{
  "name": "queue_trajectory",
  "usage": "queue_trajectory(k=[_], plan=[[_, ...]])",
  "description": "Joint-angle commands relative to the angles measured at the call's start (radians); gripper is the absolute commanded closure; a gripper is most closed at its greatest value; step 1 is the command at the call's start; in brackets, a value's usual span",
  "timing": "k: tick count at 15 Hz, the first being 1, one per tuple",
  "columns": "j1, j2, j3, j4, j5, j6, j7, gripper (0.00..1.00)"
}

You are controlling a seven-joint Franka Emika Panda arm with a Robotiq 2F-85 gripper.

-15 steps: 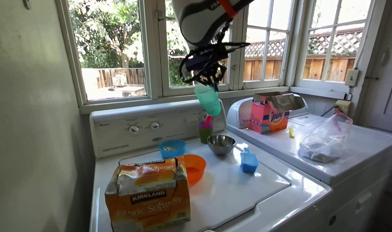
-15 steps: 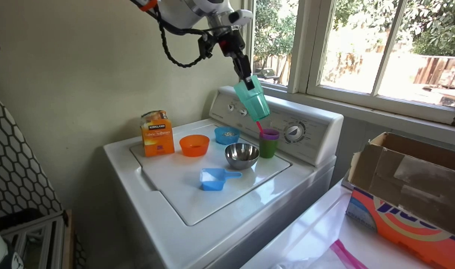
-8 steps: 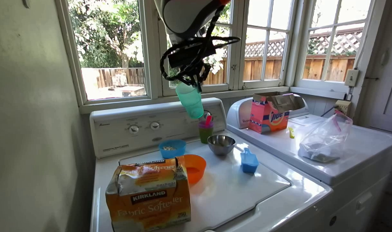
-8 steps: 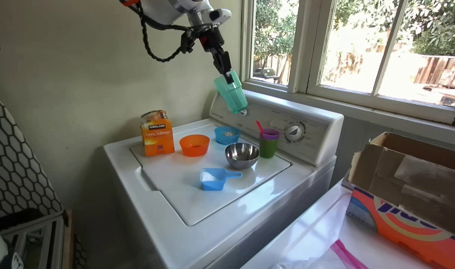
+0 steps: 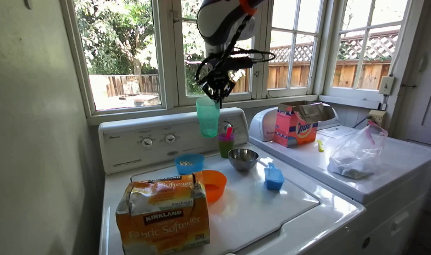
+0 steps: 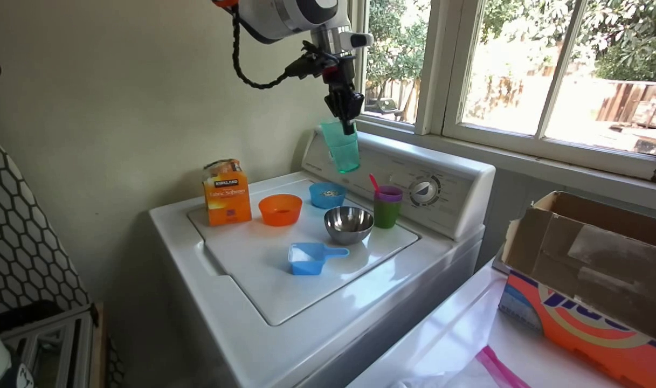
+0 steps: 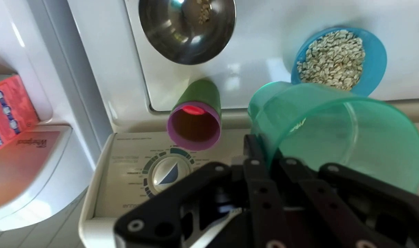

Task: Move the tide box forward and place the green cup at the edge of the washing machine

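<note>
The green cup (image 5: 208, 119), a translucent teal tumbler, hangs in the air before the washing machine's control panel, tilted slightly. It also shows in the other outside picture (image 6: 343, 151) and in the wrist view (image 7: 302, 103). My gripper (image 7: 264, 155) is shut on one side of the cup's rim, one finger inside and one outside; it also shows in both exterior views (image 5: 219, 101) (image 6: 348, 129). The washing machine (image 5: 257, 212) stands below, white with a flat lid (image 6: 263, 293). The tide box (image 5: 295, 127) stands open on the neighbouring white appliance, also in view close up (image 6: 570, 307) and in the wrist view (image 7: 11, 110).
On the lid are a steel bowl (image 5: 243, 159), a blue bowl of flakes (image 6: 328, 195), an orange bowl (image 6: 280, 210), a blue scoop (image 6: 309, 258), a green-and-purple cup with a red utensil (image 6: 387, 210) and a Kirkland box (image 5: 165, 216). A clear bag (image 5: 357, 156) lies on the neighbouring appliance.
The held cup first moved left in both exterior views, then came lower and swung closer to upright, shifting slightly back right in an exterior view. The tide box has not moved.
</note>
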Motion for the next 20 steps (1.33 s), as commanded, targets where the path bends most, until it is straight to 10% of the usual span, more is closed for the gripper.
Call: queue_trajectory(k=[1, 11, 20], plan=[[-0.009, 0.113, 0.035, 0.095, 0.094, -0.067, -0.167, 0.99], [0.104, 0.335, 0.097, 0.417, 0.022, -0.446, -0.464, 0.99], [0.101, 0.383, 0.09, 0.483, 0.025, -0.451, -0.597, 0.99]])
